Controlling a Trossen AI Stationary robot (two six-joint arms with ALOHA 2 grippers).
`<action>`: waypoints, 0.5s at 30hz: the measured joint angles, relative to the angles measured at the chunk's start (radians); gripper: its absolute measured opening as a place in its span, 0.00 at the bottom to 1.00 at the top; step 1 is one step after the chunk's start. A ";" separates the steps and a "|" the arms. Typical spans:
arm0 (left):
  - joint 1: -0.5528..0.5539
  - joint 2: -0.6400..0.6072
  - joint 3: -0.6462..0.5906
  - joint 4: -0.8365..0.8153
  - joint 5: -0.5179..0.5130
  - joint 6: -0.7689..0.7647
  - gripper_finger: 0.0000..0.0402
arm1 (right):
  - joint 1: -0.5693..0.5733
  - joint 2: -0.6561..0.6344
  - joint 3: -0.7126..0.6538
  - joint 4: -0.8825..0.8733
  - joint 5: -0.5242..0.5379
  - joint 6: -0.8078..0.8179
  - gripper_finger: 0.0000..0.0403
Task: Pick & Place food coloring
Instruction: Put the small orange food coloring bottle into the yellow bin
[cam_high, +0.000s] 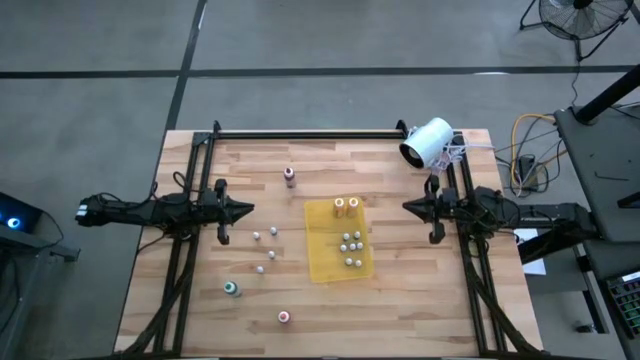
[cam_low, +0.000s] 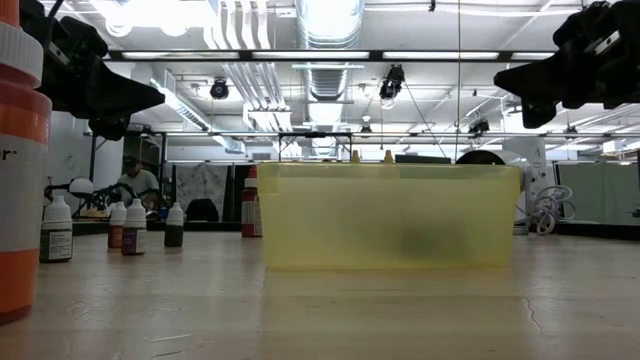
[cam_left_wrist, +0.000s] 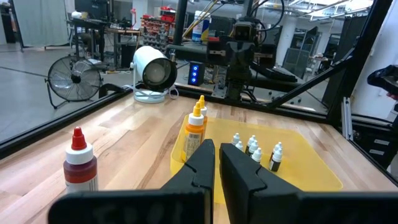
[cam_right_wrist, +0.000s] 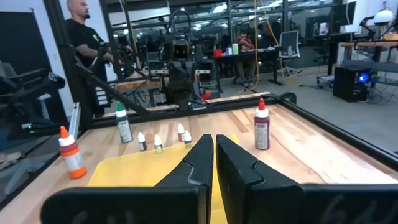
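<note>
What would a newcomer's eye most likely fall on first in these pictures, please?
Probably the yellow tray at the table's middle, holding two orange bottles and a cluster of small white bottles. More little bottles lie scattered on the bare wood to its left. A white cylinder sits at the far right corner, and both grippers hang shut at either side.

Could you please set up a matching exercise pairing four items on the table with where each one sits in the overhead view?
Things:
1. orange-topped bottles
2. teal-topped bottle
3. white cylinder device
4. maroon-topped bottle

Places, as seen in the high view:
A. bare wood, lower left of the table
B. the table's upper right corner
C. standing in the yellow tray
D. bare wood, toward the table's top edge

Pairs: 1-C, 2-A, 3-B, 4-D
</note>
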 joint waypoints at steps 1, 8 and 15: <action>0.000 0.000 0.000 0.000 0.000 0.000 0.00 | 0.003 -0.003 -0.002 0.000 -0.001 -0.002 0.03; 0.000 0.000 0.000 0.000 0.000 0.000 0.00 | 0.008 -0.017 -0.011 -0.020 -0.001 0.000 0.03; 0.000 0.000 0.000 0.000 0.000 0.000 0.00 | 0.008 -0.045 -0.011 -0.084 -0.001 -0.002 0.03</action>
